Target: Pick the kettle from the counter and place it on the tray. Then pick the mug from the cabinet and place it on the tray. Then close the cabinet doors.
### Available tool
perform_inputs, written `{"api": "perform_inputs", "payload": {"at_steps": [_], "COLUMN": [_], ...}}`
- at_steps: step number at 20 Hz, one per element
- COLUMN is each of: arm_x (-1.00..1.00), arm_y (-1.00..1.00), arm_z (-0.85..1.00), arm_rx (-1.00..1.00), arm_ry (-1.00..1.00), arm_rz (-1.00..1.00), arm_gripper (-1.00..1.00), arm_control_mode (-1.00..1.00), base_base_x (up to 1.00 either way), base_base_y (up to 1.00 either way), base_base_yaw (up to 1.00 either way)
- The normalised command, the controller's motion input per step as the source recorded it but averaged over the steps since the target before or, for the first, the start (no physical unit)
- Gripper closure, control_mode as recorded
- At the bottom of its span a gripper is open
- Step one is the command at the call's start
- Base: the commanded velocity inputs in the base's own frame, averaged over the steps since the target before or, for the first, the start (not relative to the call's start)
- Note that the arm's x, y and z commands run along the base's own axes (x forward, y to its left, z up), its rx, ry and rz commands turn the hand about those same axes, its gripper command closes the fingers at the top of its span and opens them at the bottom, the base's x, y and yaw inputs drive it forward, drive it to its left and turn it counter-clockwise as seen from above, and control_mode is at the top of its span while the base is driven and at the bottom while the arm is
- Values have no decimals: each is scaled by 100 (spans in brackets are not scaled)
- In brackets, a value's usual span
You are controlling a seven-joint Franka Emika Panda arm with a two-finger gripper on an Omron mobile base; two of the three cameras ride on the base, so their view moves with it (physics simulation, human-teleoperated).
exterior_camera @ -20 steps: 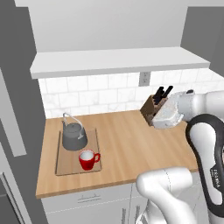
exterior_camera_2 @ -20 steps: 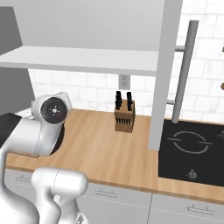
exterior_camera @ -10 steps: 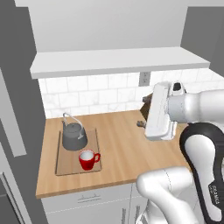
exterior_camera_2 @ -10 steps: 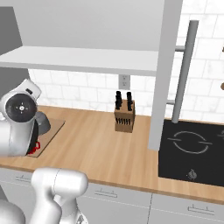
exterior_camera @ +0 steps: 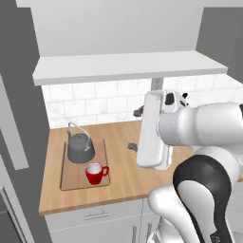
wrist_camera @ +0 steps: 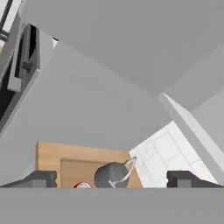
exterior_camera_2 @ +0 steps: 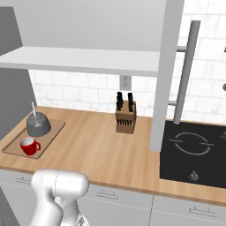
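The dark grey kettle (exterior_camera: 79,148) and the red mug (exterior_camera: 96,173) both stand on the wooden tray (exterior_camera: 71,179) at the left end of the counter (exterior_camera: 123,178). My gripper (exterior_camera: 135,129) is open and empty. It hangs above the counter to the right of the tray, with its fingers pointing left toward it. In the hand view the kettle (wrist_camera: 111,175) and a sliver of the mug (wrist_camera: 81,185) lie between my spread fingertips (wrist_camera: 38,178). The cabinet (exterior_camera: 128,66) is open overhead. Its right door (exterior_camera_2: 165,75) stands out edge-on, with its bar handle (exterior_camera_2: 185,75) showing.
A knife block (exterior_camera_2: 125,118) stands by the tiled back wall at mid counter. A black cooktop (exterior_camera_2: 194,152) lies to the right, beyond the open door. Another grey panel (exterior_camera: 19,95) rises at the counter's left end. Drawers run below the front edge.
My arm has swung left, from beside the knife block to over the middle of the counter. The hand now faces the tray. Kettle and mug have not moved.
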Motion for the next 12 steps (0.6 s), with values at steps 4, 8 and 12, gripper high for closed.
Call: {"api": "perform_inputs", "payload": {"at_steps": [4,8,12], "arm_x": [-38,-34,-37], "arm_y": [61,59,78], "arm_z": [23,15,0], "arm_rx": [-3,0,-3], "arm_ry": [0,-17,-54], "arm_rz": [21,34,19], "arm_gripper": [-100,-100,-100], "arm_control_mode": [-100,-100,-100], "base_base_x": [0,0,0], "base_base_y": [0,0,0], "base_base_yaw": [0,0,0]}}
